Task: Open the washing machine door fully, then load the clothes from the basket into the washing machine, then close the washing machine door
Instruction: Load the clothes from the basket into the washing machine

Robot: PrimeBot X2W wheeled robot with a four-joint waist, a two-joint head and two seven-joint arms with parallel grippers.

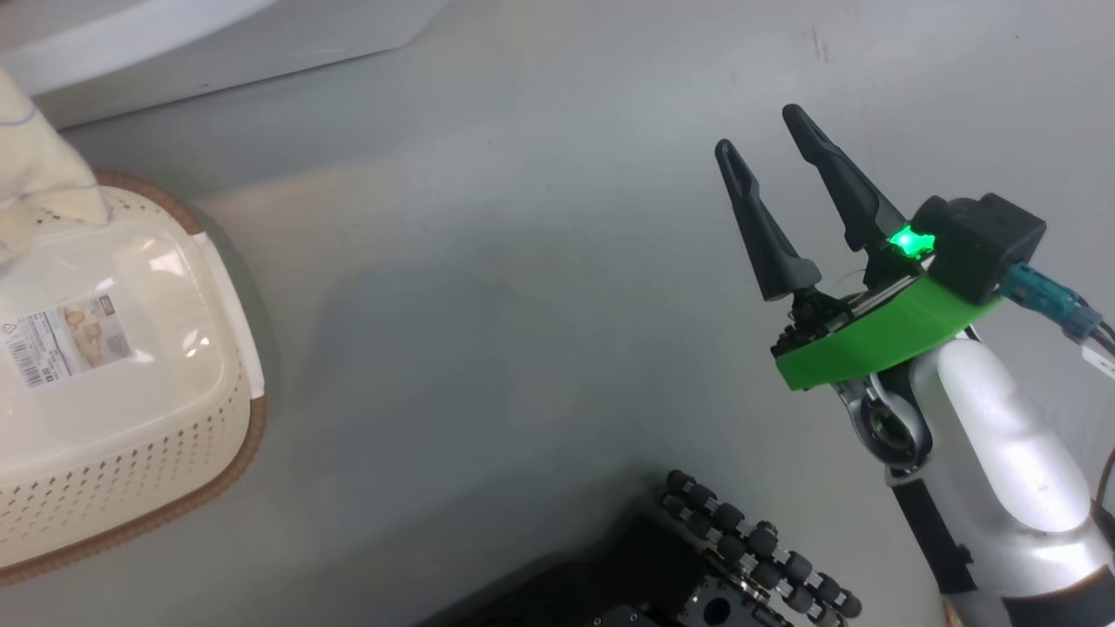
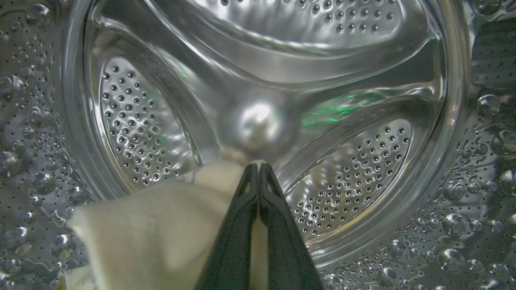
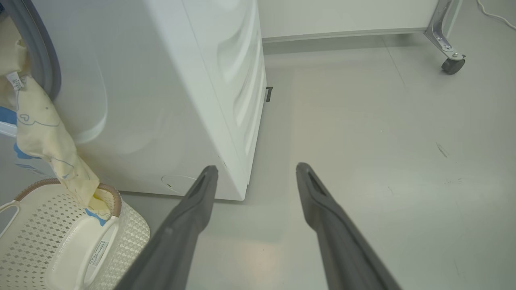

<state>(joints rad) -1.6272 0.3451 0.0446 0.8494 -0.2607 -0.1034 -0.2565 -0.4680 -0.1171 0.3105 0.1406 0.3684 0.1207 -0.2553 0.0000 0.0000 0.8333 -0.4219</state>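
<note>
Floor (image 1: 523, 261): pale grey, with wide open room between the basket (image 1: 131, 470) at the head view's left and the right pincer (image 1: 760, 131) at its right. The dark roller wheels of the robot's base (image 1: 758, 549) sit at the lower edge. The washing machine (image 3: 161, 80): white, its front corner edge running down to the floor just ahead of the right pincer (image 3: 257, 167). Clear floor stretches to that view's right as far as a castor on a metal frame leg (image 3: 451, 64), well apart. Right pincer: fingers spread wide, nothing between them, hanging over bare floor, well apart from the basket and garment. The basket (image 3: 40, 229): cream, perforated, brown rim band, printed label (image 1: 65, 340) inside, standing on the floor close before the machine's front. The clothes (image 3: 44, 137): a pale yellow garment with thin line print and blue trim, draped from the grey seal (image 3: 40, 60) of the machine's opening down over the basket rim, its lower end resting inside the basket; an edge of it shows at the head view's upper left (image 1: 35, 165). Left pincer (image 2: 258, 166): inside the steel perforated drum (image 2: 363, 161), fingers pressed together, tips pointing at the drum's back hub. Pale yellow cloth (image 2: 161, 225) lies against the fingers' left side, and a strip of it shows pinched between them; the drum wall is clear to the right.
</note>
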